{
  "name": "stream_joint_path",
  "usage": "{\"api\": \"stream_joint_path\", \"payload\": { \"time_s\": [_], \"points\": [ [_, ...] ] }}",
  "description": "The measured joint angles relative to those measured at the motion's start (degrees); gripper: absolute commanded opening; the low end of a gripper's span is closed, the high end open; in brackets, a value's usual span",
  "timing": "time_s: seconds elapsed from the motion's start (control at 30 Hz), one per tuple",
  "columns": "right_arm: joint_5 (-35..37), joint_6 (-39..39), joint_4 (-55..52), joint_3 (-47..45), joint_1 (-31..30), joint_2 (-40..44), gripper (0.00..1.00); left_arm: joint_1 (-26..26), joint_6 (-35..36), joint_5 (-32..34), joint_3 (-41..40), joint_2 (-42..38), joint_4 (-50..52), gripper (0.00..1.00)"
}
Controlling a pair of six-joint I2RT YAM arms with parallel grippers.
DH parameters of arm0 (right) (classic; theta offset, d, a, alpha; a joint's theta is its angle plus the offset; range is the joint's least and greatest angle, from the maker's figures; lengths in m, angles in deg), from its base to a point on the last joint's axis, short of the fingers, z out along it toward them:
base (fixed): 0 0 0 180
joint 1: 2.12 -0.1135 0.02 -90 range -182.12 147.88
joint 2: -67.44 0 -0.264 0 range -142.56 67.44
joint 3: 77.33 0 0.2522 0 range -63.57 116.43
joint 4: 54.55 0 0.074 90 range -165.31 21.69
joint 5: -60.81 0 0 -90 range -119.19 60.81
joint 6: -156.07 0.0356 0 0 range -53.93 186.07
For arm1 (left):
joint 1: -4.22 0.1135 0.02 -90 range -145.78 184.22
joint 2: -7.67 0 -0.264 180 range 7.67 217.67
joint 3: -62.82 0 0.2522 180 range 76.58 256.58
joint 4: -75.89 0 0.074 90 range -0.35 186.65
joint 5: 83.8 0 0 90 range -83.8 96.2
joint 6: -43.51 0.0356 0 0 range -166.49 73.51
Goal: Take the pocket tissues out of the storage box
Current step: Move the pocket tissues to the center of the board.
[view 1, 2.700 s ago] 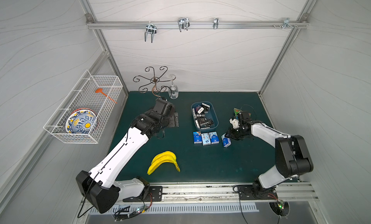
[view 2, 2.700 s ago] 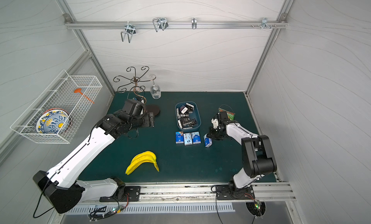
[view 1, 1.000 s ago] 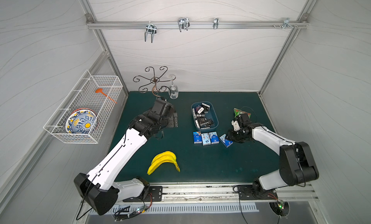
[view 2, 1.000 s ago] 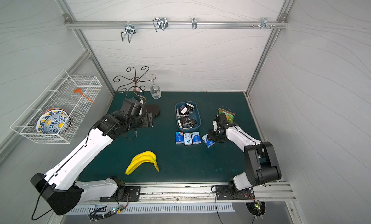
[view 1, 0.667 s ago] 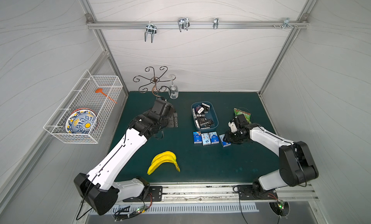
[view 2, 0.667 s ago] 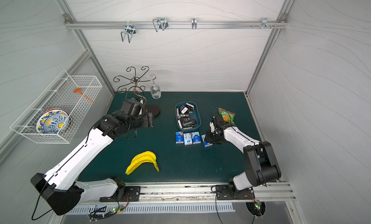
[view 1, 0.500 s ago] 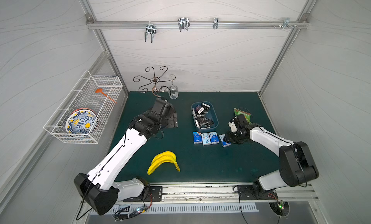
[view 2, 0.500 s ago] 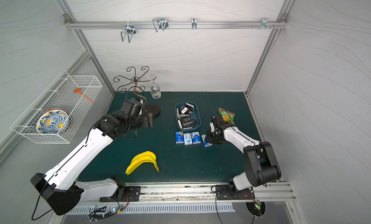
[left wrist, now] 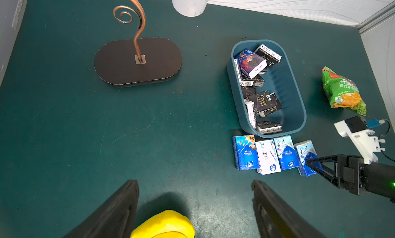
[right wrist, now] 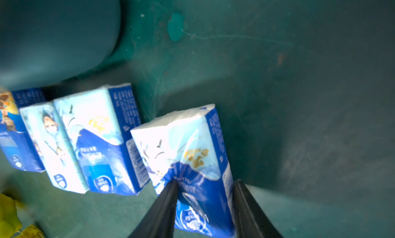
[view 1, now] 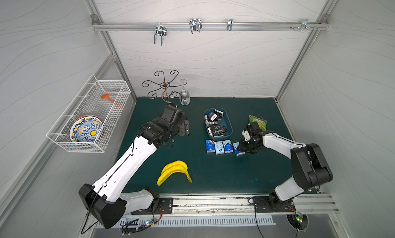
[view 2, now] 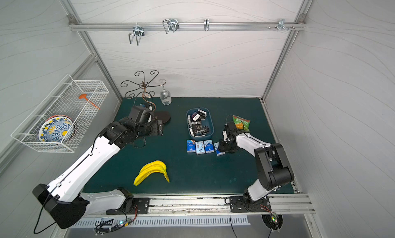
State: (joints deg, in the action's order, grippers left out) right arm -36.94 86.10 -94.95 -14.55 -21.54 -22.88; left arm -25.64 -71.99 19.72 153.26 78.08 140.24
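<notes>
Placement looks to be the step in hand. The right gripper [right wrist: 205, 181] has its fingers [right wrist: 164, 205] clenched on the lower end of a blue-and-white packet [right wrist: 181, 149], and the wrapper is dented where one finger presses. The packet sits low on or just over the counter [right wrist: 299, 98]; I cannot tell which. It is just beside the row of three packets [left wrist: 267, 156] lying in front of the storage box [left wrist: 288, 93]. To do this well, I would settle it flat, bring it square to the row without nudging its neighbour, and let go only once it rests. Lifting straight clear then keeps the soft wrapper from dragging. The left gripper [left wrist: 193, 181] hangs over the counter near the bananas [view 1: 174, 172], its fingers spread wide and empty.

The storage box holds the rest of the pocket tissues [left wrist: 264, 102]. They are mostly black packets heaped untidily along one side, some on edge, with a purple-blue packet [left wrist: 251, 63] on top at the far end. The other side shows bare floor, so much of the task seems left. On the wall, the wire basket [view 1: 110, 81] holds a patterned plate [view 1: 85, 130] and an orange utensil [view 1: 109, 98].
</notes>
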Motion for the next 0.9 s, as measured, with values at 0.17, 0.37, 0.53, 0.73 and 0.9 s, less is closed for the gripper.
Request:
{"api": "stream_joint_path", "payload": {
  "time_s": [0.17,0.37,0.53,0.73,0.9],
  "points": [
    [-0.1,1.0,1.9,0.1,0.2,-0.4,0.41,0.0,0.0,0.0,0.0,0.0,0.0,0.87],
    [-0.8,1.9,3.3,1.2,0.4,-2.0,0.41,0.0,0.0,0.0,0.0,0.0,0.0,0.87],
    [-0.9,3.0,4.6,1.8,0.3,-2.9,0.41,0.0,0.1,0.0,0.0,0.0,0.0,0.87],
    [-0.9,4.2,5.5,1.7,0.1,-3.0,0.41,0.0,0.3,0.2,0.0,0.0,0.1,0.87],
    [-0.7,4.7,5.9,1.7,-0.5,-3.0,0.43,0.0,0.3,0.5,0.0,0.0,0.2,0.87]
  ]
}}
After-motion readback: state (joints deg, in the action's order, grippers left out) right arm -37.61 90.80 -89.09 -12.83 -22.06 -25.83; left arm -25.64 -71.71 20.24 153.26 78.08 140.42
